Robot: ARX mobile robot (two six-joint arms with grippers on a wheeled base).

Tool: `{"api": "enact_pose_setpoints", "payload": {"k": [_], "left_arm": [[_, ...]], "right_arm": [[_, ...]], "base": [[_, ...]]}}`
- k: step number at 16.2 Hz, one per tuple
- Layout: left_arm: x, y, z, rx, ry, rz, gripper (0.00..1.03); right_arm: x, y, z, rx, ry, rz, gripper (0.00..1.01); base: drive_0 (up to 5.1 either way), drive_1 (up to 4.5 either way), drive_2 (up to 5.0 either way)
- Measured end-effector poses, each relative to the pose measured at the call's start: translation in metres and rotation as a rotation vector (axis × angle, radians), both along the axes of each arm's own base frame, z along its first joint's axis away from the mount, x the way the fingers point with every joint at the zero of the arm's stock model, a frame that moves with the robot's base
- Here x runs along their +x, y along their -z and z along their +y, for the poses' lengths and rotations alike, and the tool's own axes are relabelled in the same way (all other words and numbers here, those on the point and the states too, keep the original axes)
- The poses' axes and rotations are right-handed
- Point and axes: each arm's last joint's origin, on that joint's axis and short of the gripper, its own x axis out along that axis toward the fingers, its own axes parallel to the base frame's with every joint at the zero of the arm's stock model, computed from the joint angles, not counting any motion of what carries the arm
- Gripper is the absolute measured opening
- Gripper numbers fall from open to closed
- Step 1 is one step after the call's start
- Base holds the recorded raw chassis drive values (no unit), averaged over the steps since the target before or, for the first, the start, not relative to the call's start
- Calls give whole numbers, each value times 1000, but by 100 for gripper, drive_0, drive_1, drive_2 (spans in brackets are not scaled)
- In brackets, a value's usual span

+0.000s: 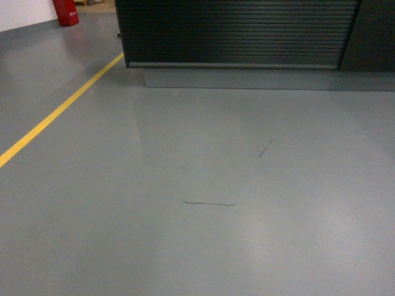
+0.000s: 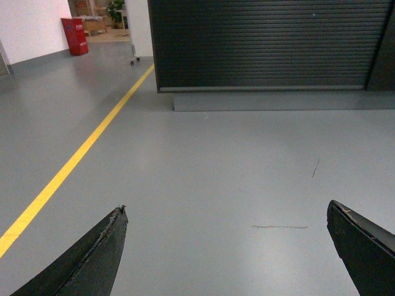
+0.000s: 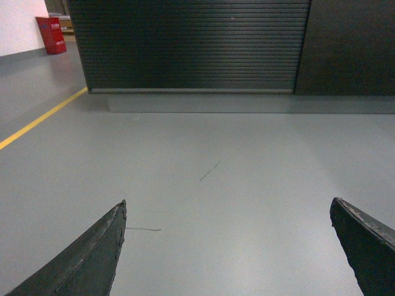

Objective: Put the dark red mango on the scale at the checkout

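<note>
Checkout: only the dark, horizontally ribbed front panel and the grey base plinth under it show in the head view. The top edge of the frame cuts the panel off, so the countertop is out of sight. A plain dark panel adjoins it on the right, also cropped.

Dark red mango and scale: neither appears in any of the three views; where they are I cannot tell.

Floor: smooth grey, glossy, with soft reflections. Two thin dark marks lie on it, one short and slanted, one longer and nearly level; whether scratches or threads is too fine to make out.

Yellow line: painted stripe running diagonally from the left edge toward the checkout's left corner.

Red object: stands by the white wall at the far left, cropped by the frame in the head view; blurred, boxy in the wrist views.

Left gripper: two black fingertips enter from the bottom corners of its wrist view, spread wide, with bare floor between them. It grips nothing.

Right gripper: same arrangement in its own wrist view, fingertips far apart, nothing between them. Both fingers run off the bottom edge.

Neither arm appears in the head view.
</note>
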Motion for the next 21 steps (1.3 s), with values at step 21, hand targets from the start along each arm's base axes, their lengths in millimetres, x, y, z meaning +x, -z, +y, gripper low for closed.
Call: {"api": "enact_pose_setpoints", "payload": {"k": [21], "left_arm": [[0,0,0,0,0,2,98]], "right_arm": [[0,0,0,0,0,2,98]], "base": [[-4,243,-251]]}}
